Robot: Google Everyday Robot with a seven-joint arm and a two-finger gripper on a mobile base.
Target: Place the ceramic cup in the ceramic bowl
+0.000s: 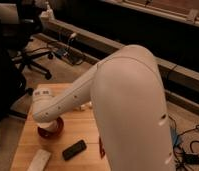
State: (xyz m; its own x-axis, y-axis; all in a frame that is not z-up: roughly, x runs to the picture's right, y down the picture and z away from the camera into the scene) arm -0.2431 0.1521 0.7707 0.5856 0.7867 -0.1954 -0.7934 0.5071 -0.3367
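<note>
The dark red-brown ceramic bowl (44,133) sits on the left part of the wooden table (28,150). My white arm reaches down from the right, and its wrist end covers most of the bowl. My gripper (51,125) points down into or just above the bowl, mostly hidden behind the wrist. A pale cream shape at the gripper's end, over the bowl, may be the ceramic cup (54,124). I cannot tell whether it is held or resting in the bowl.
A black flat device (74,149) and a white block (39,160) lie near the table's front. Small white blocks (83,106) lie behind the arm. A sliver of the red chili (101,148) shows by the arm. Office chairs (23,55) and cables are on the floor at left.
</note>
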